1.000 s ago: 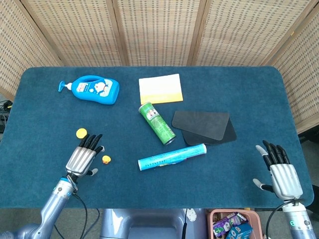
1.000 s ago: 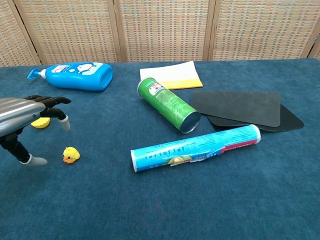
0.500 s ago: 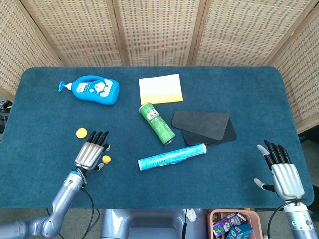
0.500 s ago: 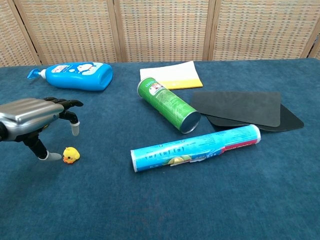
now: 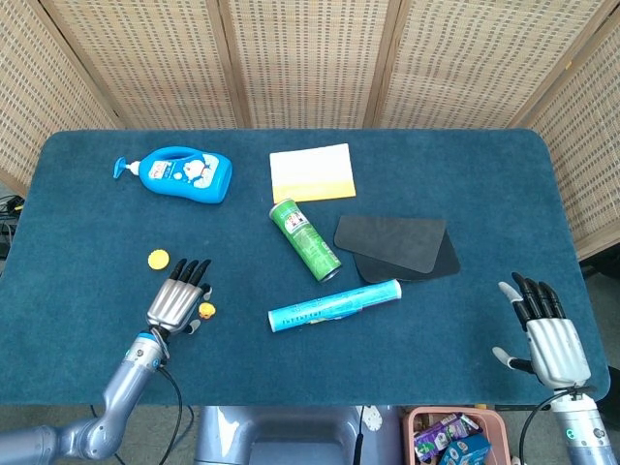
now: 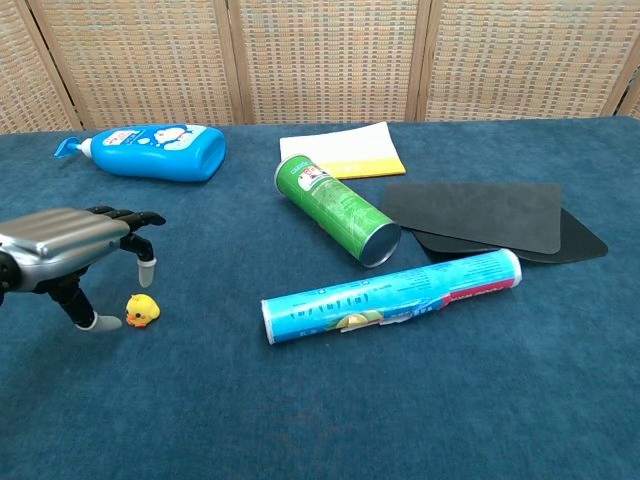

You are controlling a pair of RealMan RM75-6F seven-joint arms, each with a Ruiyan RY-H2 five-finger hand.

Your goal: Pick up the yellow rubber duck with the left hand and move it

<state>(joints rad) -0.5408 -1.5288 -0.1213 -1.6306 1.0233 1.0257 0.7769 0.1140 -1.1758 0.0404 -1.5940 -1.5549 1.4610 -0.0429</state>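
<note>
- Chest view shows the left hand (image 6: 70, 255) low over the table (image 6: 320, 420), palm down, fingers spread and holding nothing — the thumb tip is down on the cloth and the other fingers hang above.
- The duck (image 6: 141, 310) sits on the cloth just beside the thumb tip, on its inner side, below the fingertips. I cannot tell if the thumb touches it.
- Risk one: the duck is small and probably light. If the fingers close from one side only, I think they push it away and it rolls out of the pinch.
- Risk two: if the hand closes too high, the fingers may meet above the duck and catch nothing.
- A yellow cap (image 5: 158, 259) lies to the left of the fingertips, near but apart; a wide sweep could knock it.
- The right hand (image 5: 549, 339) rests open, well apart, at the table edge — no danger from there.
</note>
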